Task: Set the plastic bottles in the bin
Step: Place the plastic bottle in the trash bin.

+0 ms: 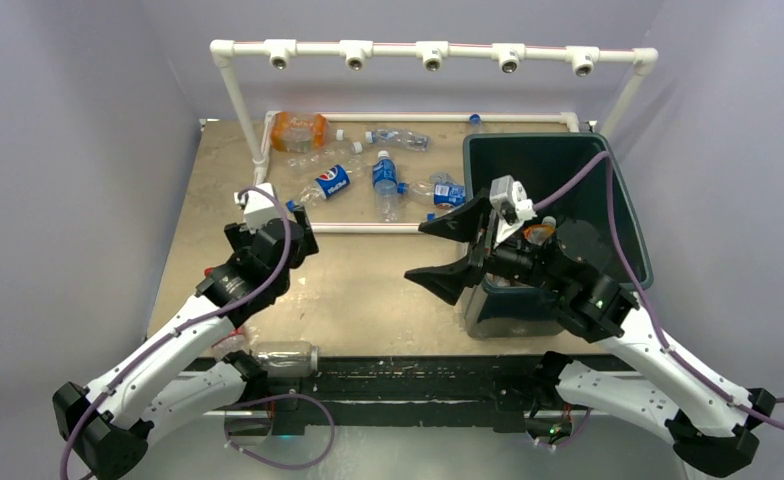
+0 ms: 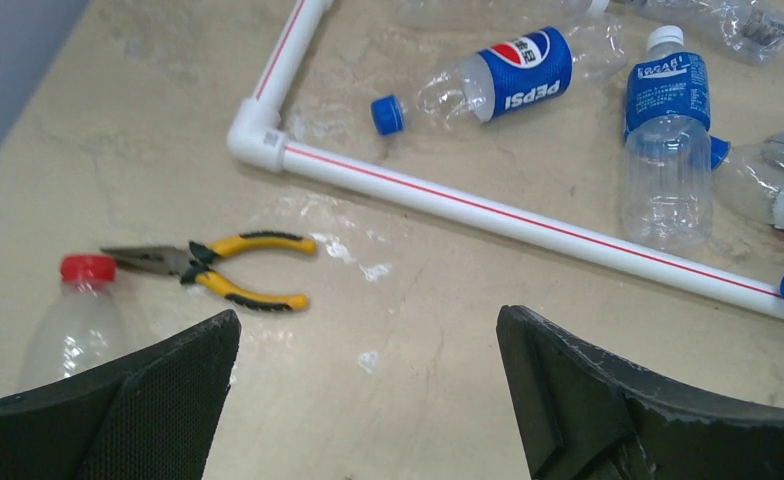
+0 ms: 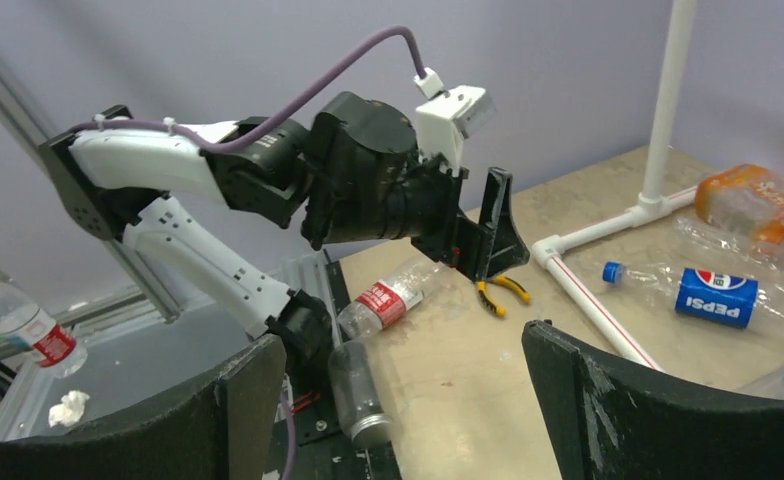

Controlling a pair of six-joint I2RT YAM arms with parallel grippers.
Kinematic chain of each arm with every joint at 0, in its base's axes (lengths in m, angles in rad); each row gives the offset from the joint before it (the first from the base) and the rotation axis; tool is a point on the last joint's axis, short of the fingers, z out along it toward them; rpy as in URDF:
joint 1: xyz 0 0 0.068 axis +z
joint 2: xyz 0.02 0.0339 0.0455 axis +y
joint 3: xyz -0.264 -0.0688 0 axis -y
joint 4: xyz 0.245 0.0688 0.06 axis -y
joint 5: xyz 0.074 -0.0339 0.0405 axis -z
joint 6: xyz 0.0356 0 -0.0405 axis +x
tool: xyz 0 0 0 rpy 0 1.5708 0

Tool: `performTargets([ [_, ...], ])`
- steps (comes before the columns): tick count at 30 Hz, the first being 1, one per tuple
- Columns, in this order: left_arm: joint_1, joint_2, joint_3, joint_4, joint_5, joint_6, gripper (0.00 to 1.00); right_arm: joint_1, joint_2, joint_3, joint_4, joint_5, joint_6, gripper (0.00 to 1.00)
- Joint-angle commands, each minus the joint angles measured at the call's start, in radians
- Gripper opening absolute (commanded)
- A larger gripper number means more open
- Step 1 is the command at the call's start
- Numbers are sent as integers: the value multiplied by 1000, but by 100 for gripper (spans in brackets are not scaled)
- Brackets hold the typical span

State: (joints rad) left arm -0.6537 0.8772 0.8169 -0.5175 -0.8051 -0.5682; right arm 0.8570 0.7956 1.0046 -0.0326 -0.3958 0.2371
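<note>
Jaws wide and empty: left gripper (image 2: 368, 330) poised near red-capped bottle (image 2: 68, 320), apparently for pickup; right gripper (image 1: 416, 250) hovers beside bin (image 1: 528, 138).

bottles (image 1: 333, 181) left of bin (image 1: 528, 165), pliers (image 2: 203, 265) nearer

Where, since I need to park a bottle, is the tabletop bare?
Bare: the tabletop strip between the white pipe rail, the bin and the near edge. Crowded: inside the pipe frame, strewn with bottles; pliers lie outside its left corner.
</note>
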Motion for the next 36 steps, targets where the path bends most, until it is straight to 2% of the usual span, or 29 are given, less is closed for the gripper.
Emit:
performTargets([
  [1, 6, -14, -12, -124, 41, -320, 99, 0, -50, -4, 112, -79, 7, 93],
  [6, 34, -18, -38, -187, 18, -534, 99, 0, -70, -34, 130, -85, 10, 93],
  [10, 122, 23, -31, -186, 13, -527, 99, -1, -102, -61, 153, -71, 24, 93],
  [12, 255, 81, 3, -163, 105, -419, 99, 0, -109, -63, 152, -75, 31, 93],
  [15, 497, 192, 70, -220, 236, -283, 98, -1, -113, -60, 148, -75, 31, 93],
  [17, 635, 230, 81, -266, 304, -245, 98, 0, -116, -67, 170, -77, 41, 93],
  [19, 714, 214, 57, -279, 340, -236, 98, 0, -118, -88, 211, -90, 58, 93],
  [24, 746, 202, 14, -291, 246, -226, 99, 0, -113, -99, 242, -109, 78, 93],
  [29, 761, 228, -40, -220, 273, -146, 99, 0, -149, -89, 210, -92, 70, 93],
  [31, 764, 244, -35, -221, 241, -140, 99, 0, -155, -91, 211, -85, 68, 93],
  [36, 817, 308, -20, -230, 217, -120, 99, 1, -150, -120, 273, -104, 101, 93],
])
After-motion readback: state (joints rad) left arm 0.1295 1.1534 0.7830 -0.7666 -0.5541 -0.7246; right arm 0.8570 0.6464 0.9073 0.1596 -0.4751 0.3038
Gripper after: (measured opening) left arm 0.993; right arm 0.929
